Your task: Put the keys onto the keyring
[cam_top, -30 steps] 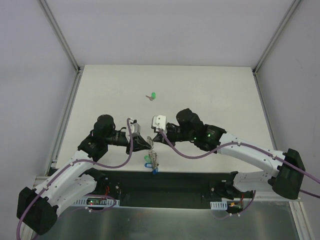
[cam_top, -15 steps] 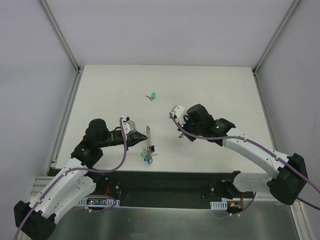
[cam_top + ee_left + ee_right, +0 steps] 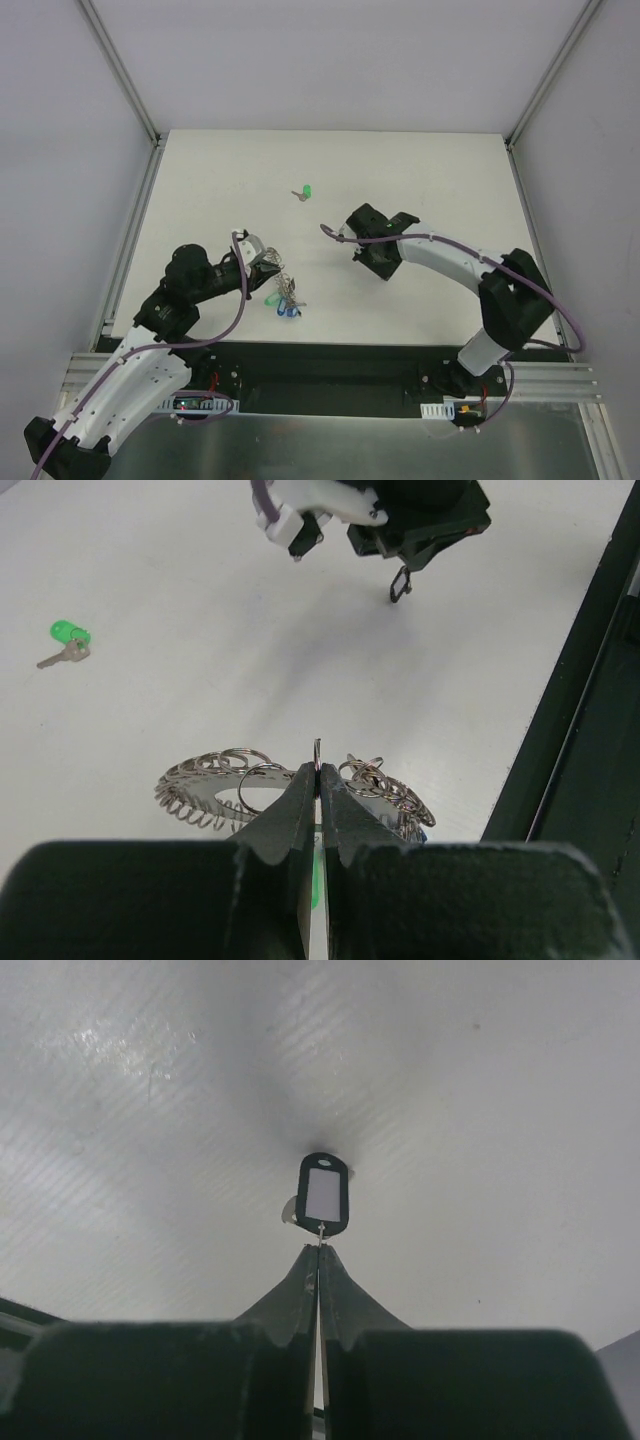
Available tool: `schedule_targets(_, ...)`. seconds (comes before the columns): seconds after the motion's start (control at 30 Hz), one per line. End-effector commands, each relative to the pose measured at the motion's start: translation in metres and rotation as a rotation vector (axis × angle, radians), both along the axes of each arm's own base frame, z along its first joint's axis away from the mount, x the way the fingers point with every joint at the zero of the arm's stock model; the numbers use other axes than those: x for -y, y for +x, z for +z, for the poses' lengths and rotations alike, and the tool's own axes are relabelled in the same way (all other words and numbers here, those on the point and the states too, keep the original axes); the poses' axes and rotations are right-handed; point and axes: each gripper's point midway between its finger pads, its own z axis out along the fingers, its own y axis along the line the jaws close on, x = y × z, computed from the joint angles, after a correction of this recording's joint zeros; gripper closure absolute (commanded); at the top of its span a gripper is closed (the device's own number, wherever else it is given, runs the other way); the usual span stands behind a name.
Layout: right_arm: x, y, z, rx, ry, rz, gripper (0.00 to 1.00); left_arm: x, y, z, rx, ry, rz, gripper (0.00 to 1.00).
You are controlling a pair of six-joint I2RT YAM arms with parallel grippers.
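My left gripper (image 3: 317,776) is pressed together on the near rim of the keyring (image 3: 200,792), pinching one of its small wire loops. The grey ring spreads out roughly flat to either side, just beyond my fingertips. It is held clear of the white table. There is one keyring, and I see several keys. Some sit at the ring, just below my left fingertips: blue keys (image 3: 288,311) and a green key (image 3: 274,299) among them. From my left wrist camera my own fingers hide most of these, leaving a green sliver between them and a dab of blue at the ring's right edge. Another, a loose green key (image 3: 68,635), lies on the table far ahead and slightly to the right of my left fingers, well apart from the ring. Another is a black key (image 3: 322,1193) with a pale panel. My right gripper (image 3: 320,1252) is closed on the thin wire at its end, so it sticks out just past those fingertips. That gripper stands ahead of my left fingers, well apart from the ring.
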Motion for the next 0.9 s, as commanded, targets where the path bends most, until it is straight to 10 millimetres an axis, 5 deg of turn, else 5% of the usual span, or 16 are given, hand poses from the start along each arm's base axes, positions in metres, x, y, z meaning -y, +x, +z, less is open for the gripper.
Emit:
schedule_targets(0.0, -0.027, 0.014, -0.006, -0.044, 0.003, 0.058, 0.99, -0.006, 0.004, 0.025, 0.076, -0.032, 0.048, 1.00)
schedule_targets(0.23, -0.070, 0.030, -0.025, -0.095, 0.037, 0.131, 0.99, -0.006, 0.006, 0.024, 0.065, -0.020, 0.051, 1.00)
schedule_targets(0.57, -0.090, 0.039, -0.040, -0.119, 0.052, 0.165, 0.94, -0.004, 0.006, 0.022, 0.040, -0.019, 0.035, 1.00)
schedule_targets(0.73, -0.099, 0.043, -0.033, -0.095, 0.097, 0.171, 0.87, -0.004, 0.006, 0.022, 0.034, -0.021, 0.033, 1.00)
schedule_targets(0.87, -0.106, 0.048, -0.009, -0.023, 0.176, 0.171, 0.74, -0.005, 0.007, 0.023, 0.033, -0.025, 0.037, 1.00)
